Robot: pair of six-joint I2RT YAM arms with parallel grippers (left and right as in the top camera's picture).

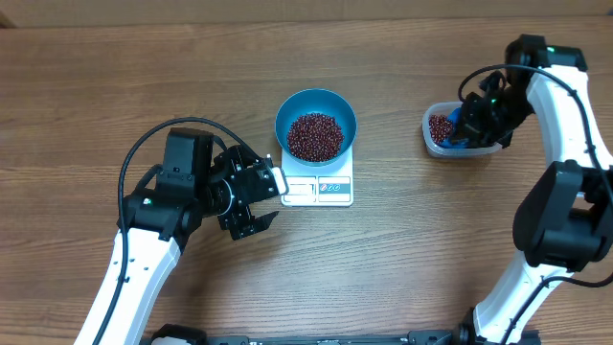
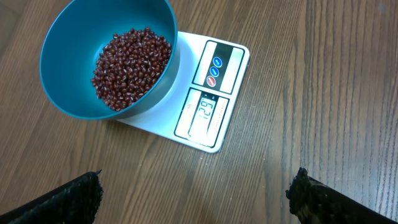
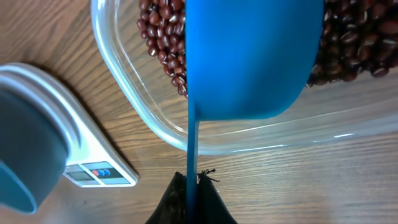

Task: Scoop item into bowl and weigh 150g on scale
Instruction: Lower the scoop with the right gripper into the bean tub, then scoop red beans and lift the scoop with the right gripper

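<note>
Currently right gripper pinching scoop handle tight, hovering over tub, likely for another load; beans sitting in bowl atop scale for weighing; left gripper waiting nearby, jaws spread, empty.

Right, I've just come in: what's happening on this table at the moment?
A robot is weighing out beans. The blue bowl, partly filled with red-brown beans, sits on the white scale mid-table. The right pincer is shut on the handle of a blue scoop, which is at a clear tub holding more beans. The left pincer is open and empty, hovering beside the scale's display end.
</note>
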